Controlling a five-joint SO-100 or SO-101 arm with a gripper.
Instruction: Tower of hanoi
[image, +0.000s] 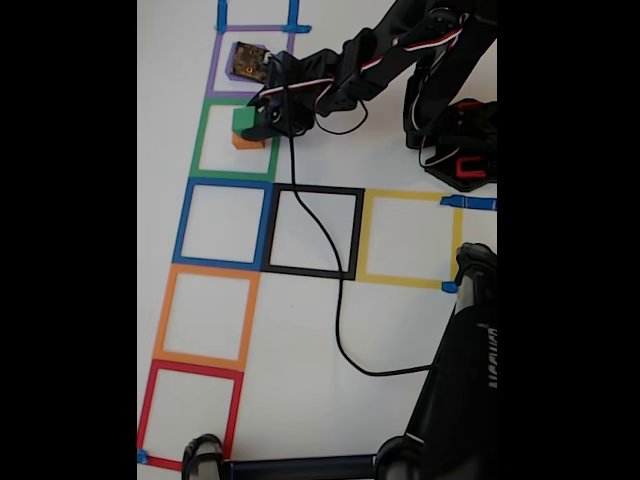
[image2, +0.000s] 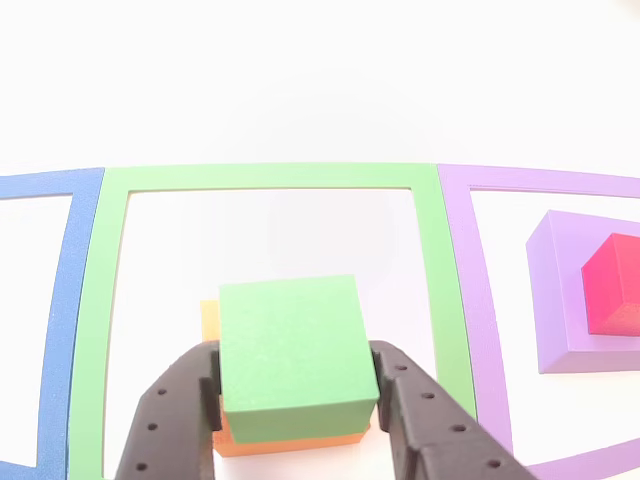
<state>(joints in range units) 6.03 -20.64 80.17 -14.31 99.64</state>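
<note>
Two fingers of hand (image2: 297, 375) clamp green cube (image2: 290, 350) | atop orange cube (image2: 285, 442)

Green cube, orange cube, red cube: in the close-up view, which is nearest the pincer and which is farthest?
1. Green cube: right between the fingers of the pincer, inside the green tape square.
2. Orange cube: just underneath the green one, peeking out at the left and bottom.
3. Red cube: far right, on top of the purple cube.
</note>
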